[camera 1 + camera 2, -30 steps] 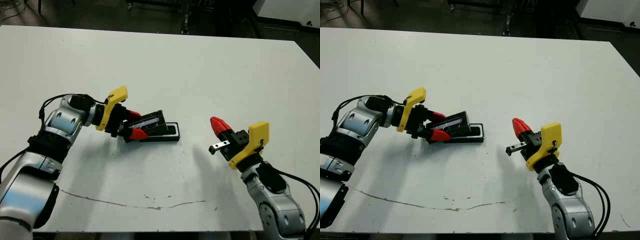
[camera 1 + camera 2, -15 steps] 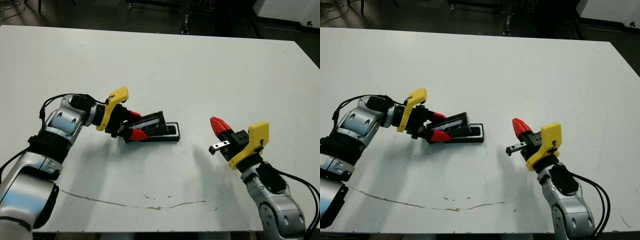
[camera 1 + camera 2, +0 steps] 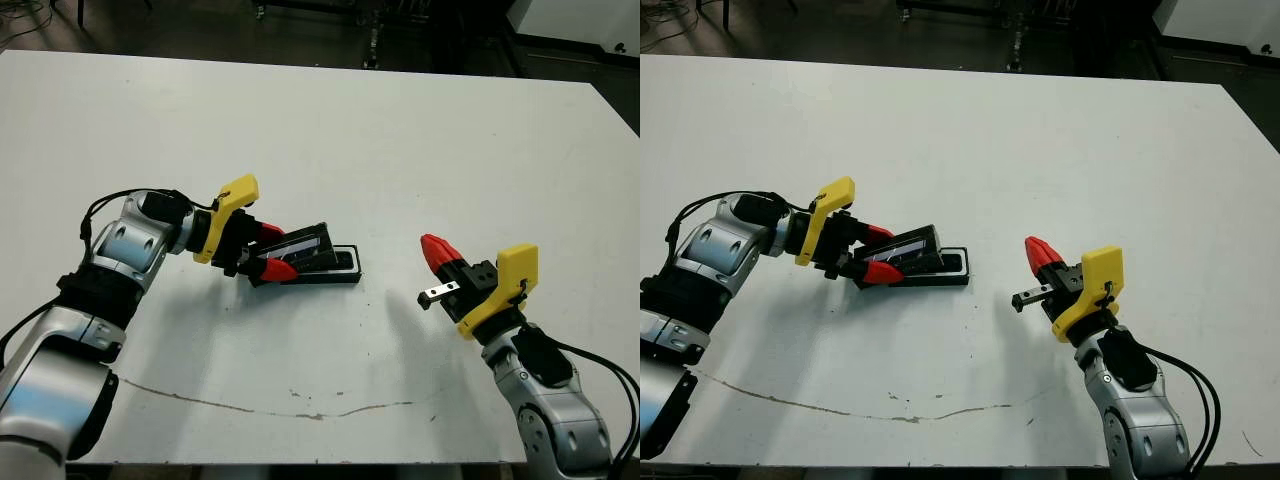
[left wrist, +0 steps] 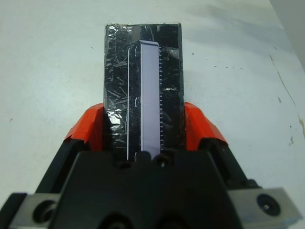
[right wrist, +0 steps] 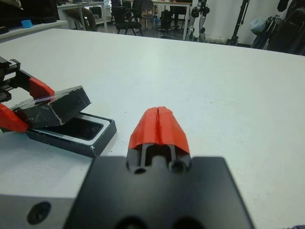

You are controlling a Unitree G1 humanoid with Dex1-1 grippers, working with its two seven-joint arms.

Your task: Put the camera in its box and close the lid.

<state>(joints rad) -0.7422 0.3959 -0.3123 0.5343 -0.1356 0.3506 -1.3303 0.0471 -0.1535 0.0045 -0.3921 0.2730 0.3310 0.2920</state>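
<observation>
My left gripper (image 3: 276, 250) is shut on the lid (image 3: 306, 244), a glossy black slab with crinkled reflections. The lid is tilted, its far end raised over the box (image 3: 350, 263). The box is a shallow black-rimmed tray lying flat on the table, and the lid covers its near part. In the right wrist view a dark glossy camera (image 5: 80, 128) lies inside the box (image 5: 103, 138), below the lid (image 5: 57, 107). The left wrist view shows the lid (image 4: 143, 81) between my red fingers (image 4: 90, 126). My right gripper (image 3: 433, 245) is shut and empty, hovering right of the box.
A thin brown scratch line (image 3: 250, 405) runs across the table (image 3: 330, 130) near its front edge. Chairs and stands (image 5: 167, 19) are beyond the far edge.
My left gripper and the lid have sunk very slightly toward the box. The right arm has not moved.
</observation>
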